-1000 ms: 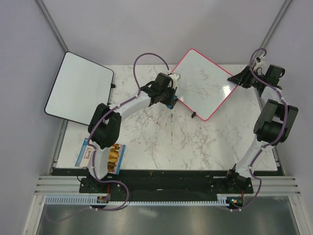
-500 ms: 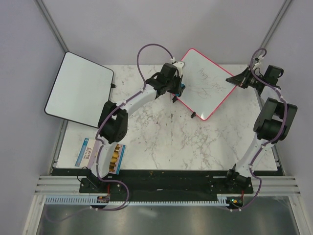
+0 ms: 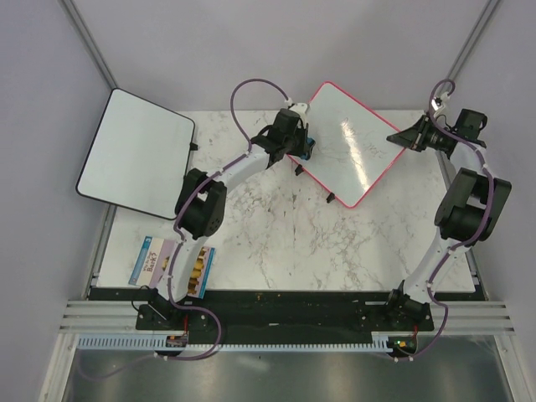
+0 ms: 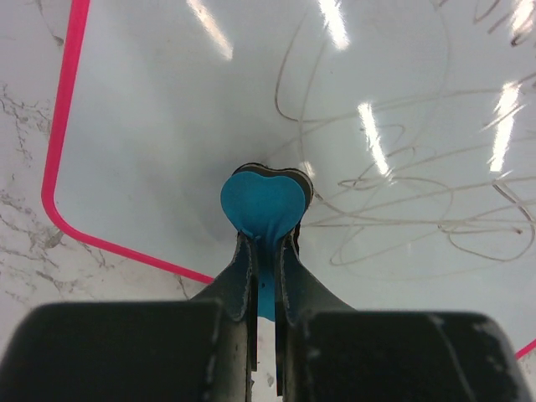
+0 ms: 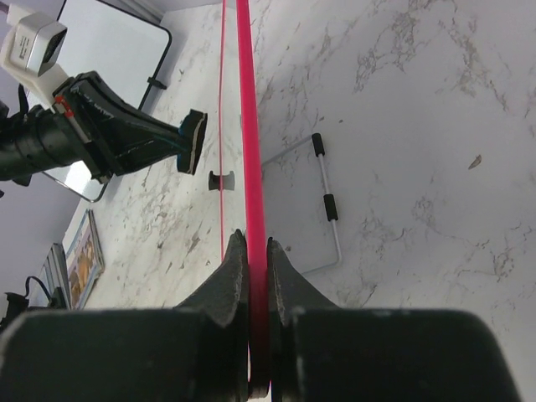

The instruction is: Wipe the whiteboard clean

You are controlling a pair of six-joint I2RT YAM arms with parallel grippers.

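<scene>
Pinching the thin pink frame edge-on, the right gripper [image 5: 258, 248] has its dark fingers pressed together on the right corner of the whiteboard [image 5: 249, 117]. The left gripper [image 4: 264, 251] pinches a flat, blue, heart-shaped eraser [image 4: 261, 201] with a dark backing, held close over the glossy white surface; whether they touch cannot be told. Faint grey looping scribbles [image 4: 402, 222] run to the eraser's right. The rounded-corner whiteboard sits tilted, turned like a diamond, at the far middle of the veined marble table [image 3: 276, 243]. A bent wire stand [image 5: 327, 209] with black caps rests on the marble beside the frame. A black-framed white board [image 3: 134, 155] overhangs the far left corner.
</scene>
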